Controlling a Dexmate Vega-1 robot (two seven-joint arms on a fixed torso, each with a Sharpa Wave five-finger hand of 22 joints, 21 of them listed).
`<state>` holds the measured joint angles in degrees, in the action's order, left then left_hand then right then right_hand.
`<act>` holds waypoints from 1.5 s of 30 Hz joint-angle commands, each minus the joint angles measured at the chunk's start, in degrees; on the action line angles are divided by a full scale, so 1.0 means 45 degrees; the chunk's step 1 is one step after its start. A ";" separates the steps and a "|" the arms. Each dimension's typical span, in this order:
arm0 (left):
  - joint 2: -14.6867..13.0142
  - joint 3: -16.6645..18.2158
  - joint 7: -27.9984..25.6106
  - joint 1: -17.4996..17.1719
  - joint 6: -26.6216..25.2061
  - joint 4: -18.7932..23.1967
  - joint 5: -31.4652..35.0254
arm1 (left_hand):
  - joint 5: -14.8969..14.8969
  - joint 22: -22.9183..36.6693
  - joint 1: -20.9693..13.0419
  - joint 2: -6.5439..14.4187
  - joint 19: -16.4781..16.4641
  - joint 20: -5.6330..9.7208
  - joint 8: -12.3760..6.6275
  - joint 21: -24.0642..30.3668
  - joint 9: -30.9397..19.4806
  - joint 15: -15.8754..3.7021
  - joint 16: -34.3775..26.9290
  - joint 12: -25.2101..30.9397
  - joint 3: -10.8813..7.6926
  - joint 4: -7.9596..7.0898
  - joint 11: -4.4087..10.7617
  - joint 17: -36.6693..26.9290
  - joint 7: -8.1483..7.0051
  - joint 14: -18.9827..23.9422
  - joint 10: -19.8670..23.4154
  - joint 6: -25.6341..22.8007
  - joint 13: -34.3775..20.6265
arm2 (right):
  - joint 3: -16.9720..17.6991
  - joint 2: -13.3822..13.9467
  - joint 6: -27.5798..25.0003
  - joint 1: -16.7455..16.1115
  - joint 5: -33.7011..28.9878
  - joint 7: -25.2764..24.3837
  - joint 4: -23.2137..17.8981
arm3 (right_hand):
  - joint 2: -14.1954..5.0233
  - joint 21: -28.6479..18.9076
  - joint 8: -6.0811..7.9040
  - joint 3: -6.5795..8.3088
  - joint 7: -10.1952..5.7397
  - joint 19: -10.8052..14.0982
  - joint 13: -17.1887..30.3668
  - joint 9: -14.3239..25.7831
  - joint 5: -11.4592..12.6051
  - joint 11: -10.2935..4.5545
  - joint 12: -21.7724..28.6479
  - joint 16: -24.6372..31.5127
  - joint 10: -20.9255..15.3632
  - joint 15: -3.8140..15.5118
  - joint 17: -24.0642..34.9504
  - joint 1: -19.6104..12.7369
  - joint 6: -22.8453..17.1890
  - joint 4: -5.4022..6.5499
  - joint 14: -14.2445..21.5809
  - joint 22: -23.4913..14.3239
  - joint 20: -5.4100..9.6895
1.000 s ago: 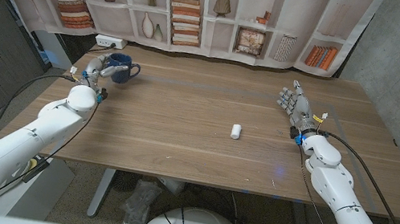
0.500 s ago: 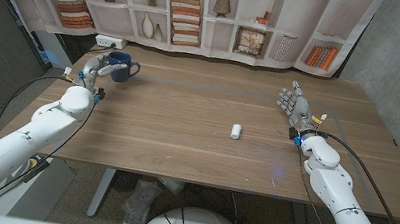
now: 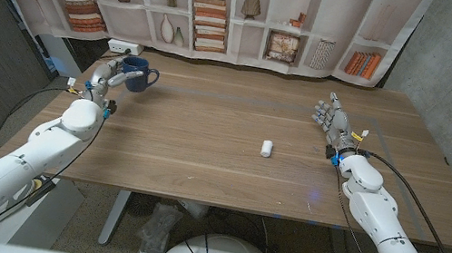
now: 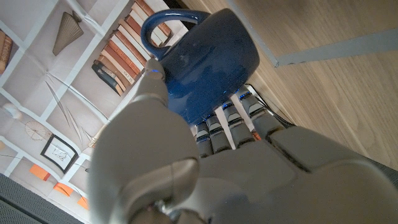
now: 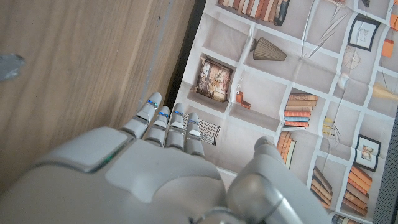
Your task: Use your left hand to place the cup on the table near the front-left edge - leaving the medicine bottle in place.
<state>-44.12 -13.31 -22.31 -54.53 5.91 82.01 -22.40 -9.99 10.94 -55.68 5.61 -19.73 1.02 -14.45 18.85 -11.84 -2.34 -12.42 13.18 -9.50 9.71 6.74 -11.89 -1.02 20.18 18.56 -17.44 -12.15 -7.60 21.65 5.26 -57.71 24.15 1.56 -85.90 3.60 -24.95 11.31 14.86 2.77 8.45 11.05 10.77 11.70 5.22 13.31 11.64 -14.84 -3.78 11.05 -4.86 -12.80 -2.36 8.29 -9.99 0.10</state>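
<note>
A dark blue cup (image 3: 135, 74) with a handle is held just above the table's far-left part by my left hand (image 3: 109, 76). In the left wrist view the fingers (image 4: 233, 118) and thumb wrap the cup (image 4: 205, 65), handle pointing away from the palm. A small white medicine bottle (image 3: 267, 147) lies on its side near the table's middle, well away from both hands. My right hand (image 3: 331, 119) stands over the right part of the table, fingers apart and holding nothing; the right wrist view shows the right hand (image 5: 165, 155) with fingers stretched out.
The wooden table (image 3: 201, 164) ends at a backdrop printed with bookshelves (image 3: 210, 4). A white power strip (image 3: 124, 47) lies at the far-left edge behind the cup. Cables run along both arms.
My left hand has lifted the cup a little. The right hand and the bottle have stayed put.
</note>
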 commanded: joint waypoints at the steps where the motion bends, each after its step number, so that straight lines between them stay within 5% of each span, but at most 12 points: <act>1: -0.0161 0.0349 -0.0358 -0.0735 -0.0098 0.0895 0.0013 | -0.0081 0.0023 -0.0029 0.0312 0.0068 -0.0034 -0.0059 -0.0044 -0.0026 -0.0268 0.0020 0.0042 -0.0527 -0.0580 -0.0015 -0.0016 -0.0097 -0.0074 0.0161 -0.0408 -0.0033 | -0.0008 0.0016 0.0140 0.0105 0.0096 0.0134 0.0244 | -0.0125 0.0085 0.0028 -0.0060 -0.0035 0.0078 0.0026 0.0041 -0.0042 0.0034 -0.0010 -0.0033 -0.0088 0.0037 0.0032 0.0012 -0.0099 -0.0003 0.0085 -0.0074 0.0024; 45: -0.0183 0.1717 0.0342 -0.2814 0.1928 0.2094 -0.0390 | -0.0085 0.0028 -0.0039 0.0308 0.0108 0.0000 0.0023 -0.0113 -0.0043 -0.0280 0.0073 -0.0028 -0.0569 -0.0597 -0.0064 -0.0018 -0.0059 -0.0116 0.0251 -0.0479 -0.0067 | 0.0004 0.0079 0.0107 0.0125 0.0071 0.0070 0.0062 | -0.0157 0.0254 0.0031 -0.0110 -0.0031 0.0148 0.0027 0.0041 -0.0044 0.0020 -0.0011 -0.0045 -0.0102 0.0039 0.0033 0.0009 -0.0113 -0.0024 0.0083 -0.0080 0.0025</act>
<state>-44.89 -7.10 -20.35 -64.59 12.90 89.61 -24.52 -10.15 10.94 -55.76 5.69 -19.42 0.70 -14.23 18.41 -11.83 -2.51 -12.42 12.81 -9.50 9.71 6.35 -11.87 -0.72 19.79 19.20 -18.37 -12.15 -7.44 22.11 5.61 -57.05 24.41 1.97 -85.70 3.14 -23.94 11.31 14.71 2.76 8.44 11.05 10.77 11.70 5.22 13.31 11.42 -14.84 -3.78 11.04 -4.40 -12.80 -2.51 8.29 -10.27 0.10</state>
